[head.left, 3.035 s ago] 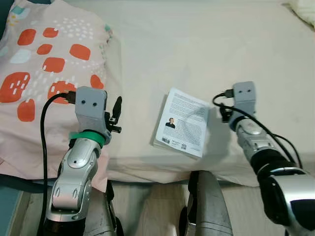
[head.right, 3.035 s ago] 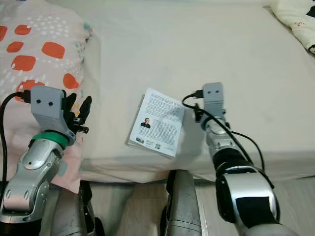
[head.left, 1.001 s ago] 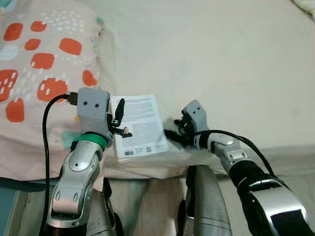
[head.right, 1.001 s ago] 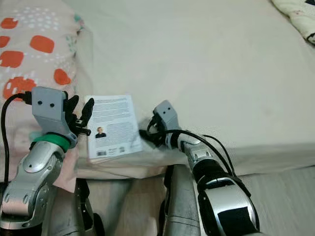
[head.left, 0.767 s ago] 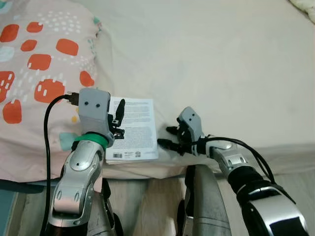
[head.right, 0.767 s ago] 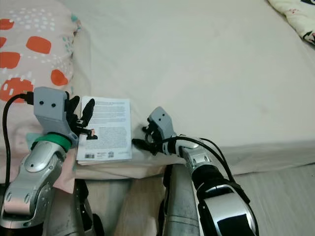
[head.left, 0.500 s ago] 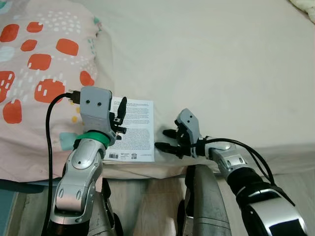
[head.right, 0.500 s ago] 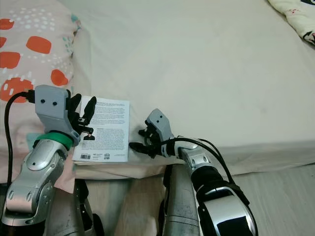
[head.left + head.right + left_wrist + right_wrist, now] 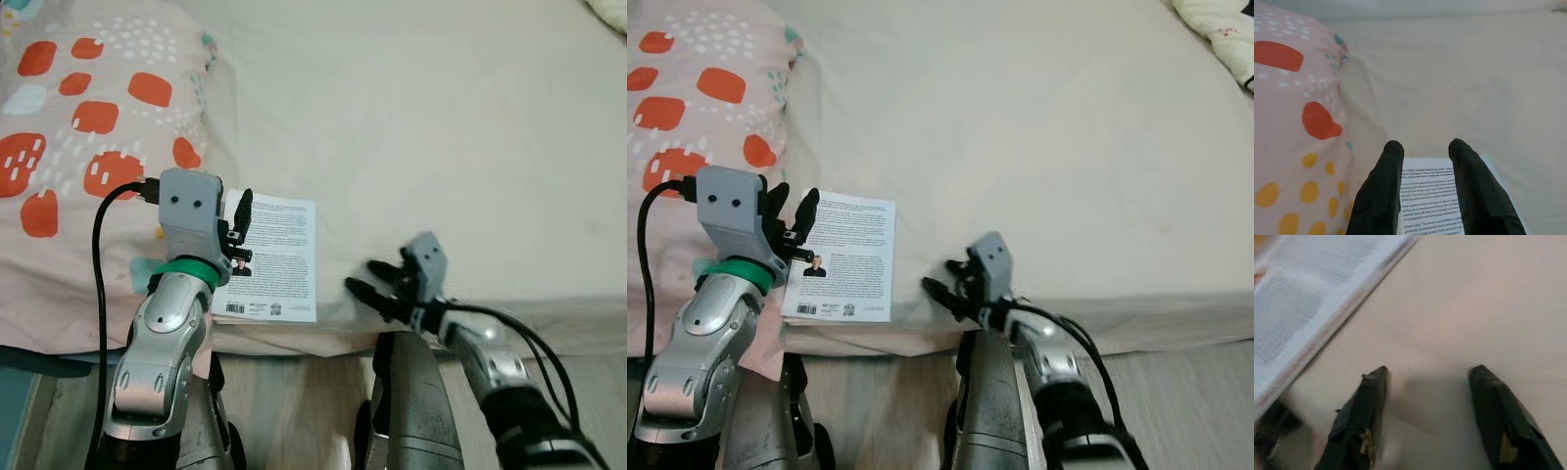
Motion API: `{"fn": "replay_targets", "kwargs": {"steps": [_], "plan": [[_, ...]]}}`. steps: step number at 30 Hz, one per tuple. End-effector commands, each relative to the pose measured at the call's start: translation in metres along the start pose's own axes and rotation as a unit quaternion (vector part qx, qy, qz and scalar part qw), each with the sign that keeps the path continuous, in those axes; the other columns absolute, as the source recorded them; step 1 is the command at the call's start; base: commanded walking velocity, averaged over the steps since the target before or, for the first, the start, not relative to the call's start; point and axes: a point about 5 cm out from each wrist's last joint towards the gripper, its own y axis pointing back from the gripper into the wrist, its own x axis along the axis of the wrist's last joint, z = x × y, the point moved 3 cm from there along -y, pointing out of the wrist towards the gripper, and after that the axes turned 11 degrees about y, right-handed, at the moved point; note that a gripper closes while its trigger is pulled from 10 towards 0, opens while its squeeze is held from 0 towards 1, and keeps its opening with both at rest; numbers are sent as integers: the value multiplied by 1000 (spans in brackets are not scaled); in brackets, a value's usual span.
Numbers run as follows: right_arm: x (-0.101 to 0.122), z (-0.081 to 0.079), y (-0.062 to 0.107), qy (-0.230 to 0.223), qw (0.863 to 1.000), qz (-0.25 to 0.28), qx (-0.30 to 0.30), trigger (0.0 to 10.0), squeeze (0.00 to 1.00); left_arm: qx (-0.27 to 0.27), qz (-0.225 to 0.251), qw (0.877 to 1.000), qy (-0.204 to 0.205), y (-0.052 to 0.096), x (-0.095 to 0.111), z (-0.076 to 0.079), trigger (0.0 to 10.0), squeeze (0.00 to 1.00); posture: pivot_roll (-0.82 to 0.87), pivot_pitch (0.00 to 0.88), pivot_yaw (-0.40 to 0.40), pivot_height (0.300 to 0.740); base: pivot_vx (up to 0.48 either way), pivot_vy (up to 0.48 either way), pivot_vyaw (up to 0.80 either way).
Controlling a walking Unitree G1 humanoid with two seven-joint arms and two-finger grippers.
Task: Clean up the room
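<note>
My right hand (image 9: 377, 294), fingers spread, sits low at the bed's (image 9: 441, 117) near edge, just beside the book. One book (image 9: 272, 259) lies back cover up at that edge; small print unreadable. My left hand (image 9: 1425, 196), fingers parted, hovers over its left side. One patterned pillow (image 9: 78, 147) left; open sheet beyond.

You'll find the right gripper (image 9: 377, 289) smeared by motion blur at 5 o'clock. The left gripper (image 9: 238, 227) covers the left edge of the white paperback book (image 9: 275, 260), whose print is too small to read. The orange-spotted pink pillow (image 9: 78, 147) runs off at 9 o'clock.
</note>
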Motion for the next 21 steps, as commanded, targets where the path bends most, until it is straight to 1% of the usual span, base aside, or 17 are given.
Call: {"fn": "replay_targets", "kwargs": {"steps": [1,2,3,4,5,6,7,8,9,10,12,13,14,18,21], "plan": [[-2,10,7,-4,999,2,-38,10000,0,-5,-9,1000,3,0,-6,1,10000,0,-1,180,29,490,0,0,0],[24,18,5,1,995,61,-83,10000,0,-6,-9,1000,2,0,-7,1,10000,0,-11,167,29,490,0,0,0],[54,26,3,12,985,119,-128,10000,0,-5,-9,1000,0,-1,-8,0,10000,0,-13,160,27,490,0,0,0],[54,26,3,12,985,119,-128,10000,0,-5,-9,1000,0,-1,-8,0,10000,0,-13,160,27,490,0,0,0],[76,31,3,23,975,158,-156,10000,0,-5,-8,1000,-2,-2,-9,0,10000,0,-17,144,21,490,0,0,0],[100,32,1,46,964,196,-172,10000,0,-4,-6,1000,-6,-3,-9,-1,10000,0,-16,133,15,495,0,0,0],[100,32,1,46,964,196,-172,10000,0,-4,-6,1000,-6,-3,-9,-1,10000,0,-16,133,15,495,0,0,0],[116,31,0,62,957,217,-180,10000,0,-3,-4,1000,-8,-3,-9,-1,10000,0,-14,123,10,500,0,0,0],[125,29,-2,72,954,230,-181,10000,0,-2,-2,1000,-8,-4,-9,-1,10000,0,-14,120,8,504,0,0,0],[125,29,-2,72,954,230,-181,10000,0,-2,-2,1000,-8,-4,-9,-1,10000,0,-14,120,8,504,0,0,0],[137,23,-5,76,951,245,-175,10000,0,1,2,1000,-6,-6,-10,-1,10000,0,-16,96,-6,514,0,0,0],[137,23,-5,76,951,245,-175,10000,0,1,2,1000,-6,-6,-10,-1,10000,0,-16,96,-6,514,0,0,0],[140,19,-7,73,951,249,-167,10000,0,4,3,1000,-5,-7,-11,-1,10000,0,-17,86,-11,524,0,0,0],[140,17,-7,71,951,249,-168,10000,0,5,4,1000,-4,-7,-11,-1,10000,0,-17,86,-11,528,0,0,0],[135,14,-7,62,953,243,-170,10000,0,4,0,1000,0,-7,-15,-1,10000,0,-23,73,-16,538,0,0,0]]}}
